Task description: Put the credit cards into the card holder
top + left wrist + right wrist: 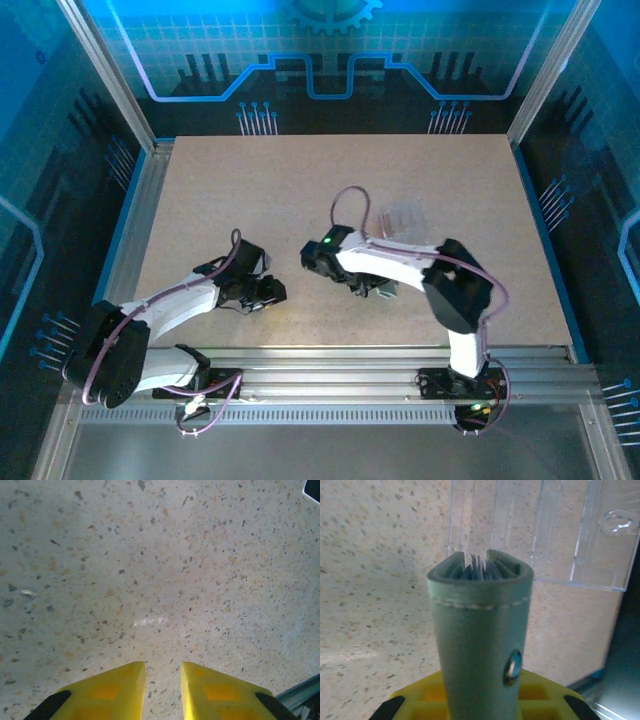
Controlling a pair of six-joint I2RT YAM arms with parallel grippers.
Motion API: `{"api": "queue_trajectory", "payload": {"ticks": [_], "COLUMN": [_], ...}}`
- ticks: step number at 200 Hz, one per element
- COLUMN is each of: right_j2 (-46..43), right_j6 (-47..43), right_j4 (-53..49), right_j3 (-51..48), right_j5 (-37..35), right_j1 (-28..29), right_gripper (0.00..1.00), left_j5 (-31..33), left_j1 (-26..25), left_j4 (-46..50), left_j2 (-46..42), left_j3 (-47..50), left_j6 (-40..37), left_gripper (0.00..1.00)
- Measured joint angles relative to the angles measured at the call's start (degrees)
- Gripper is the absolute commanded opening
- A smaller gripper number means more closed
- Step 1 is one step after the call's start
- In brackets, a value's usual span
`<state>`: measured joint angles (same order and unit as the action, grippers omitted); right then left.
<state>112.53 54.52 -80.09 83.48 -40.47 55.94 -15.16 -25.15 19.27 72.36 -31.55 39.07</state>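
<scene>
My right gripper [480, 702] is shut on the card holder [480, 645], a pale grey-green stitched sleeve with a metal snap [512, 667]. The holder stands up from the yellow fingers [420, 700], and its open top shows several inner pleats. In the top view the right gripper [372, 288] is low over the table's near middle. My left gripper [162, 680] is open just above bare table, with nothing between its yellow fingers [107, 690]; in the top view the left gripper [266, 292] sits left of the right one. A corner of the black credit card shows at the top right of the left wrist view; the red card is out of view.
A clear plastic piece [560, 530] lies on the speckled table [150, 555] just beyond the holder; it shows faintly as the clear plastic [400, 218] in the top view. Metal rails [350, 365] run along the near edge. Frame posts stand at the far corners.
</scene>
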Motion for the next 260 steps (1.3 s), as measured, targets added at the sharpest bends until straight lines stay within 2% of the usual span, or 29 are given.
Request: {"api": "queue_trajectory", "payload": {"ticks": [25, 56, 79, 105, 122, 137, 160, 198, 228, 260], "right_j2": [6.99, 10.16, 8.37, 0.02, -8.90, -15.54, -21.75, -23.17, -23.17, -22.67], "right_j6": [0.52, -4.66, -9.88, -14.64, -17.00, -18.05, -20.15, -22.67, -24.04, -24.87], "right_j4": [-0.90, 6.60, 15.26, 23.98, 27.78, 29.44, 32.20, 36.00, 38.91, 41.66], "right_j3": [4.35, 8.50, 7.61, 2.91, -2.32, -6.64, -14.97, -25.77, -27.02, -27.06], "right_j5": [-0.70, 6.29, 14.71, 24.22, 28.39, 29.88, 32.54, 40.81, 44.81, 47.28], "right_j1": [3.41, 5.29, 4.79, 2.43, -1.62, -6.62, -14.95, -21.51, -23.19, -23.93], "right_gripper": [0.37, 0.61, 0.65, 0.64, 0.54, 0.44, 0.39, 0.37, 0.31, 0.23], "left_j5": [0.00, 0.39, 0.33, -0.79, -1.20, -1.16, -1.38, -1.33, -0.92, 0.17], "left_j1": [0.68, 1.92, 2.95, 2.99, 1.86, -1.22, -7.50, -14.25, -16.37, -17.42], "left_j4": [0.83, 2.27, 3.17, 4.04, 5.07, 5.62, 5.49, 4.20, 4.20, 4.35], "left_j2": [-0.81, -3.28, -5.01, -4.83, -3.67, -1.55, 4.26, 15.93, 23.52, 26.75], "left_j3": [0.13, 0.55, 0.55, -0.09, -2.16, -5.68, -12.70, -21.59, -25.11, -25.86], "left_j6": [0.09, 1.09, 1.42, 0.39, -0.79, -1.92, -3.15, -4.57, -5.29, -6.12], "left_gripper": [0.28, 0.31, 0.34, 0.34, 0.37, 0.40, 0.41, 0.41, 0.41, 0.41]}}
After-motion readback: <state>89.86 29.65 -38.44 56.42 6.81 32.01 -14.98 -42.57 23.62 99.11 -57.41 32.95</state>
